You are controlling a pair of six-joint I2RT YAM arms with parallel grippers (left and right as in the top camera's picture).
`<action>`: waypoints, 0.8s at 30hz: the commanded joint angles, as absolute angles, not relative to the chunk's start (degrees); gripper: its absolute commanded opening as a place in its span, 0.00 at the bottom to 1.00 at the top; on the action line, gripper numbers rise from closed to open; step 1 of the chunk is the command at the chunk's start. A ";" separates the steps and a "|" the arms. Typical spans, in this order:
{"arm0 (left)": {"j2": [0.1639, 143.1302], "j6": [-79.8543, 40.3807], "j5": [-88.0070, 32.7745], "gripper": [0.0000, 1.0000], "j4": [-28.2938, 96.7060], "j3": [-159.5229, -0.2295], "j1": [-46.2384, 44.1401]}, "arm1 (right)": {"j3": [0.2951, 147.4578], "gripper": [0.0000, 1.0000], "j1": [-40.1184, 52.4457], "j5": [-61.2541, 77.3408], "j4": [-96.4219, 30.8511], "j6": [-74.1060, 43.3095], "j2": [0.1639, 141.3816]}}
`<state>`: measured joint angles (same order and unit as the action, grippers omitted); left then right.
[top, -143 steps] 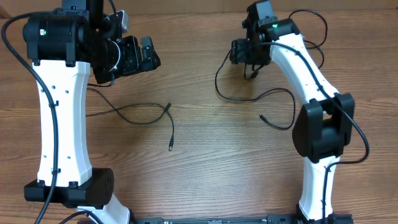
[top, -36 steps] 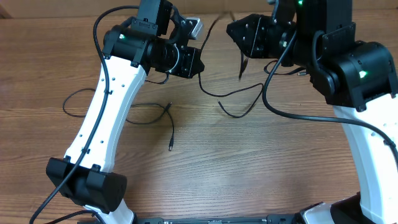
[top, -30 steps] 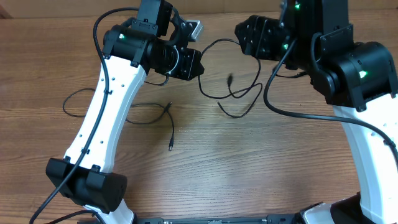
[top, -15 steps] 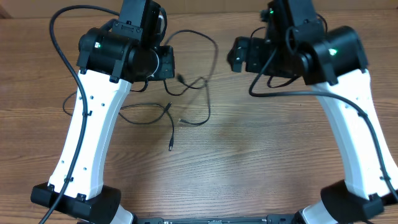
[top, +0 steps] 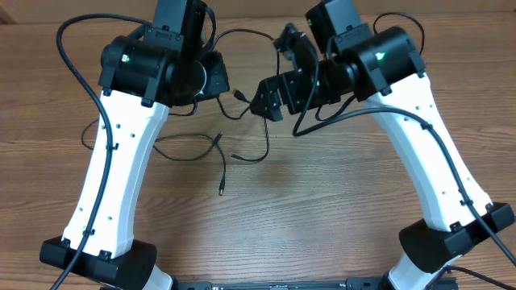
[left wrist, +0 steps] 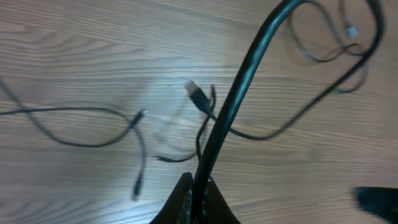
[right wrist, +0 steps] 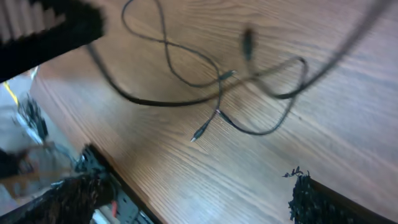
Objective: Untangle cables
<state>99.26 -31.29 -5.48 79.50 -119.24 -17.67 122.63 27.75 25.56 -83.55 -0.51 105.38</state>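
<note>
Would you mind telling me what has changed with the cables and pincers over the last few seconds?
The right pincer let go of the cable, opened wide and swung left toward the centre. The left pincer carried the cable leftward, so its slack now trails mid-scene instead of on the right. Unchanged: the second cable lying further left.

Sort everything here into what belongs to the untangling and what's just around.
Job: held cable, loose cable, left gripper clamped on the held cable, open right gripper.
Just around: wooden table, thick arm wiring.
</note>
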 commanded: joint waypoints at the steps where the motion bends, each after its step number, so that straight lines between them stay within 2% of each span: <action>1: 98.96 -35.05 -16.62 0.04 77.73 -120.18 -14.79 | 122.85 1.00 29.74 27.07 -81.76 8.75 104.92; 10: 98.94 -44.34 -39.11 0.04 78.17 -120.18 -6.15 | 122.85 1.00 30.70 27.09 -73.10 9.50 104.90; 17: 98.94 -52.99 -43.09 0.04 78.15 -120.18 -6.02 | 122.85 0.96 32.10 27.09 -69.21 10.02 104.92; 19: 98.94 -53.30 -43.09 0.04 78.15 -120.18 -6.02 | 122.85 0.92 32.80 27.07 -68.99 11.09 104.90; 24: 98.96 -56.55 -43.09 0.04 77.76 -120.18 -6.02 | 122.85 0.74 33.76 27.07 -68.62 11.00 104.92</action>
<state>99.26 -52.38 -40.99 78.17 -119.24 -5.91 122.63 33.21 26.79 -68.88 10.31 105.38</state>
